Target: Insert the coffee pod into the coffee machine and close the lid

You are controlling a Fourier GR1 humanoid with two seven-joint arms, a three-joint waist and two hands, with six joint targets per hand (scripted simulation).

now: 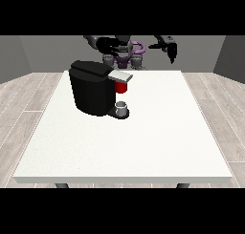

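Note:
The black coffee machine (92, 89) stands on the left half of the white table (158, 132). Its grey lid (120, 76) lies nearly flat over the front, above a red thing at the machine (121, 87). A small grey thing (122, 107) sits on the machine's base under the spout; I cannot tell whether it is the pod. The hand at the view's left (111, 47) hovers behind and above the machine, fingers spread, holding nothing. The hand at the view's right (170, 49) hangs above the table's far edge, fingers pointing down and relaxed, holding nothing.
The robot's torso (125, 56) stands behind the table's far edge. White tabletop stretches in front of the machine and to its right. Wooden floor surrounds the table.

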